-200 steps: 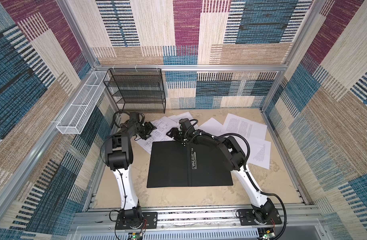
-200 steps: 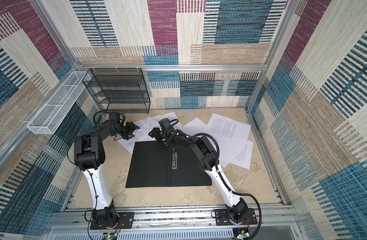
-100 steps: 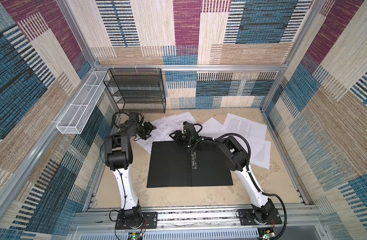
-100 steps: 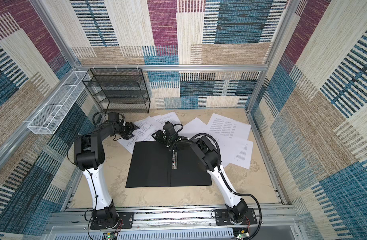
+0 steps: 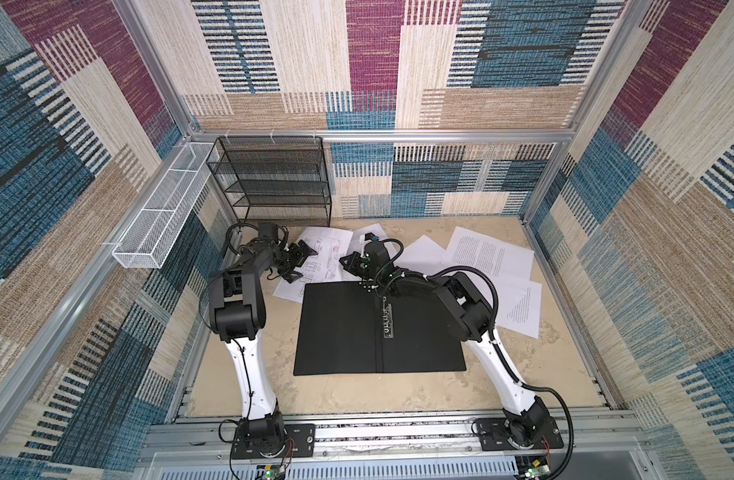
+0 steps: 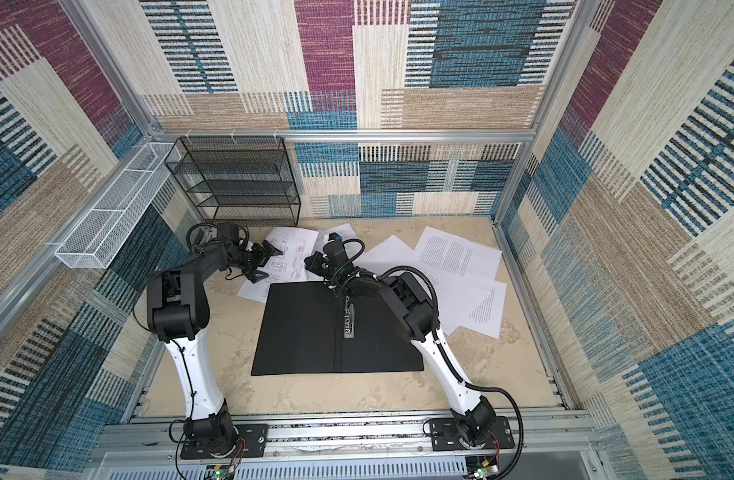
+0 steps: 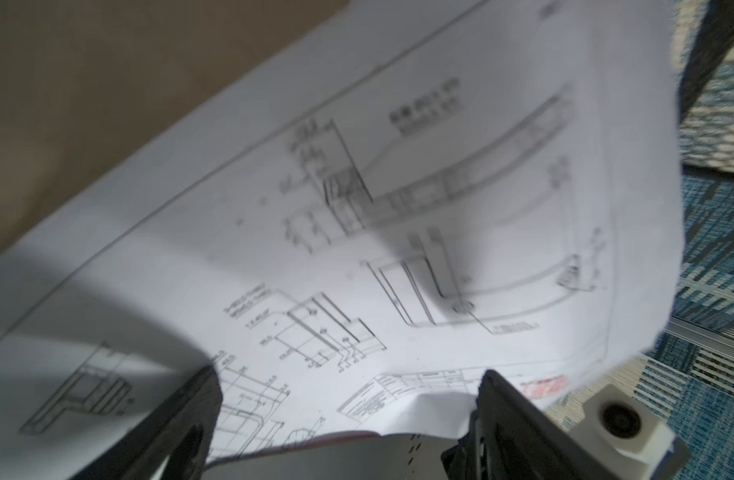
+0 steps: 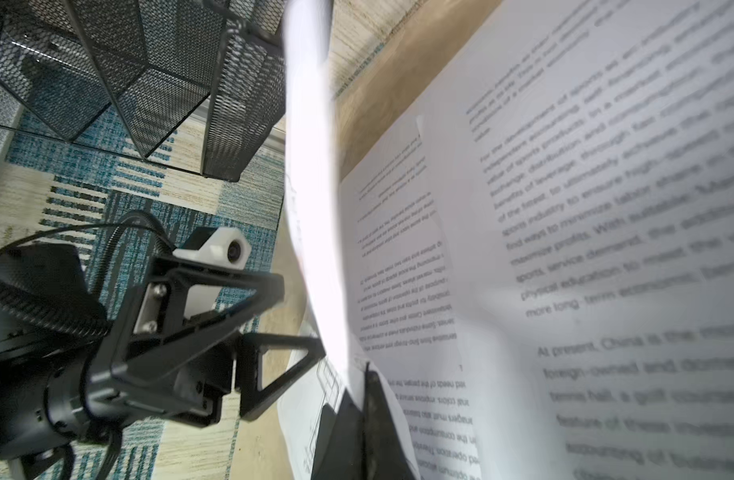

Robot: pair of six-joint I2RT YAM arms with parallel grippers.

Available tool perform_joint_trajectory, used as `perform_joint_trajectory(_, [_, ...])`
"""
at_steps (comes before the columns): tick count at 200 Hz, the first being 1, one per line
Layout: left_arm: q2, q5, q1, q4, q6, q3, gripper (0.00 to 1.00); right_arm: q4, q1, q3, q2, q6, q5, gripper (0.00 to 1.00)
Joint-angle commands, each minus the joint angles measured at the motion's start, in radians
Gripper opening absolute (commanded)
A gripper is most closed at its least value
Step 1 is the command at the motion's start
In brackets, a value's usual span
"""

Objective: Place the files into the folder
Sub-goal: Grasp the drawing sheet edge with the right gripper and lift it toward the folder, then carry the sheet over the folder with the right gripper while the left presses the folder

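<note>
Pinching the drawing sheet [image 7: 398, 208] by its edge in the pressed-together right gripper [image 8: 364, 374], with the left gripper [image 5: 302, 264] spread wide alongside, apparently for carrying it onto the open folder [image 5: 348, 332] lying flat just beside, printed sheets [image 5: 488, 253] scattered beyond.

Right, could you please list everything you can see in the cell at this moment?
folder: one, open, black inside, table centre.
drawing sheet: one, white, behind the folder, partly lifted.
text sheets: several, white, overlapping, back and right; count unclear.
wire rack: one, black, back left.
mesh basket: one, white, left wall.
table: one, beige.
left gripper: black, open, at the drawing sheet.
right gripper: black, shut on the drawing sheet.
</note>
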Motion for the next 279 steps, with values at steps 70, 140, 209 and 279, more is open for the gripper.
perform_joint_trajectory(70, [-0.281, -0.336, -0.054, -0.382, 0.161, 0.01, 0.99, -0.221, -0.14, -0.028, -0.304, -0.131, 0.026, 0.0])
perform_joint_trajectory(140, [-0.399, -0.391, -0.283, -0.403, 0.196, -0.116, 0.99, -0.473, -0.279, -0.339, -0.747, -0.278, -0.223, 0.0])
perform_joint_trajectory(209, [-0.416, -0.326, -0.41, -0.233, 0.108, -0.332, 1.0, -0.853, -0.443, -0.681, -1.176, -0.394, -0.372, 0.0])
perform_joint_trajectory(279, [-0.36, -0.42, -0.446, -0.222, 0.047, -0.383, 1.0, -1.176, -0.498, -0.736, -1.158, -0.666, -0.277, 0.0])
